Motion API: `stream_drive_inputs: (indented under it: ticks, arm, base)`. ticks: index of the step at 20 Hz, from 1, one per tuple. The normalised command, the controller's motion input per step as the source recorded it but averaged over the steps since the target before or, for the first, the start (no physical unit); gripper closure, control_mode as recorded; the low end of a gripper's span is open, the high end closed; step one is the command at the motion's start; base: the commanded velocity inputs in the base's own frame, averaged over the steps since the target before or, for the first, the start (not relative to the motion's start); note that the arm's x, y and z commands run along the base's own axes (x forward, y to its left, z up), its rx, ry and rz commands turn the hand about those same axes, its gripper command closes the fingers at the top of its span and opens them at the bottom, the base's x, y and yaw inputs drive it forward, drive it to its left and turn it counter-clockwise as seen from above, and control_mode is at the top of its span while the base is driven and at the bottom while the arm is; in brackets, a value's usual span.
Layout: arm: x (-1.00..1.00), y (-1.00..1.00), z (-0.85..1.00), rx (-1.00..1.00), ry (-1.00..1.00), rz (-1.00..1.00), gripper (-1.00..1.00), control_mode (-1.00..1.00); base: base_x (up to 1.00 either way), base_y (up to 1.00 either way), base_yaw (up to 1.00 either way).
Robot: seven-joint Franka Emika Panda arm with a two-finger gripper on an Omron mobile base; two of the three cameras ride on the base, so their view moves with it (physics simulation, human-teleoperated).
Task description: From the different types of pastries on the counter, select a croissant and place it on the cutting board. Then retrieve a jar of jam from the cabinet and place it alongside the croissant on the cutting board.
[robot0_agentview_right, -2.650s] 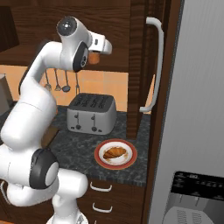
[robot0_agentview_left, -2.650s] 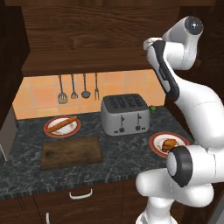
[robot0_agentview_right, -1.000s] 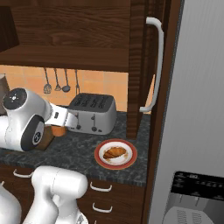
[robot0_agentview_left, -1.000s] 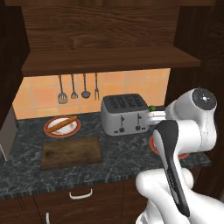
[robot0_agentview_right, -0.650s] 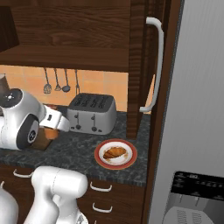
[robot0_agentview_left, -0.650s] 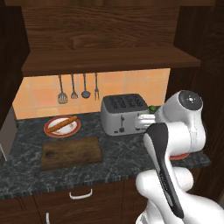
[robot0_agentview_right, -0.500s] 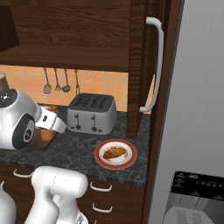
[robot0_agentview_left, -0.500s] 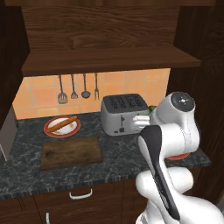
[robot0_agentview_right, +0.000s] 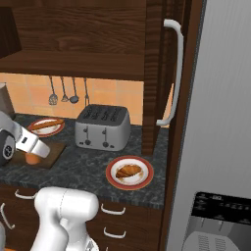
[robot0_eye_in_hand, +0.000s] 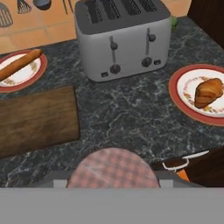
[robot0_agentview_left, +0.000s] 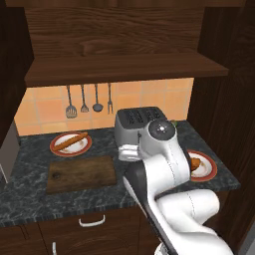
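My gripper [robot0_agentview_right: 32, 152] is shut on the jar of jam [robot0_agentview_right: 33, 159], a small orange jar hanging just to the right of the cutting board [robot0_agentview_right: 49, 156]. In the hand view the jar's checked lid [robot0_eye_in_hand: 114, 168] sits low in the middle and hides the fingertips. The dark wooden cutting board [robot0_eye_in_hand: 37, 120] lies bare to the left on the counter [robot0_eye_in_hand: 131, 118]. The croissant [robot0_eye_in_hand: 209, 92] rests on a red-rimmed plate [robot0_eye_in_hand: 183, 94] right of the toaster. The other pastry, a long bread stick [robot0_eye_in_hand: 19, 63], lies on a second plate. The cabinet shelf [robot0_agentview_left: 124, 69] runs above.
A silver toaster [robot0_agentview_left: 142, 122] stands at the back of the counter between the two plates. Kitchen utensils [robot0_agentview_left: 89, 102] hang on the orange tiled wall. A grey fridge [robot0_agentview_right: 215, 122] and a tall panel with a white handle [robot0_agentview_right: 174, 73] close off the right side.
The arm has swung down from shelf height and leftward across the counter with the jar in its grip, ending to the right of the cutting board. The pastries and plates have not moved.
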Motion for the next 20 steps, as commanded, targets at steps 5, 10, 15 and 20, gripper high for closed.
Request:
stream_drive_inputs:
  ticks: [5, 10, 15, 20]
  arm:
    - [-0.22, 0.64, -0.66, 0.00, -0.09, -0.07, 1.00, -1.00]
    - [-0.07, 0.48, -1.00, -0.07, -0.17, -0.02, 1.00, -1.00]
    - [0.16, 0.11, -0.94, -0.24, -0.17, -0.02, 1.00, -1.00]
    - [0.31, 0.00, 0.25, -0.10, -0.03, 0.00, 1.00, -1.00]
  base:
    - [0.00, 0.00, 0.00]
    - [0.00, 0.00, 0.00]
    - [0.00, 0.00, 0.00]
    - [0.00, 0.00, 0.00]
